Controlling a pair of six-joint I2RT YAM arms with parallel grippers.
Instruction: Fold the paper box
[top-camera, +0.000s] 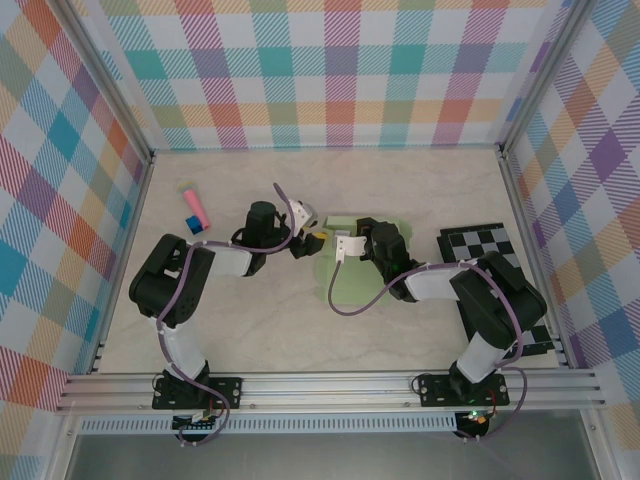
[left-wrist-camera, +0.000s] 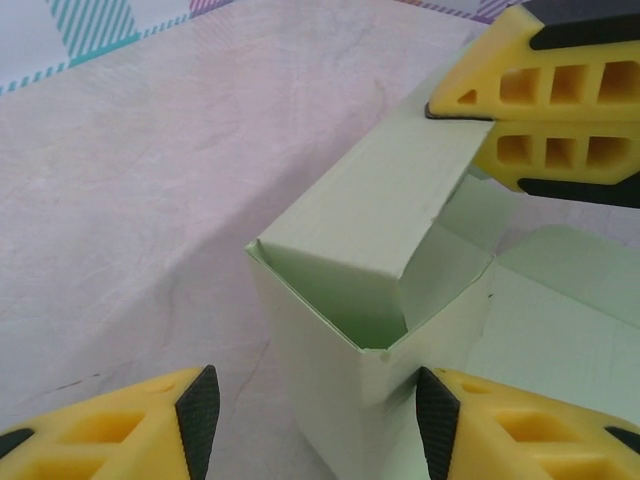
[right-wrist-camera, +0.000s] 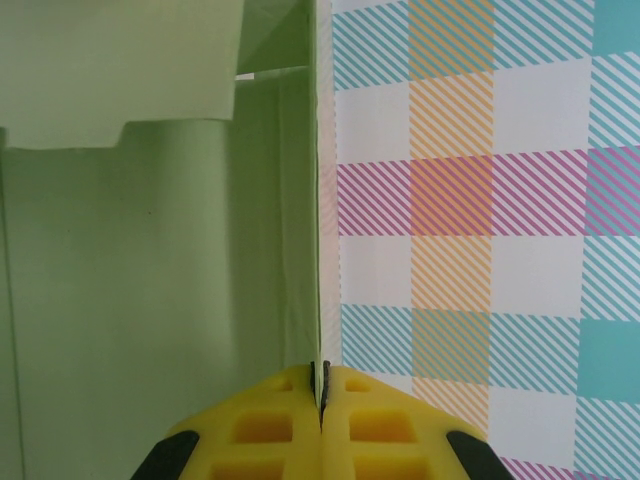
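Top external: paper box partly beneath arms.

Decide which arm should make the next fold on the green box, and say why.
Probably left. The left gripper is open, straddling the upright corner of the paper box, free to push. The right gripper is shut on a raised panel.

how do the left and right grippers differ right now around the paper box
The left gripper is open, its jaws spread either side of the paper box's raised corner; the right gripper is shut. The left one grips nothing, while the right one pinches a thin card flap of the box. Both have yellow fingers with black pads.
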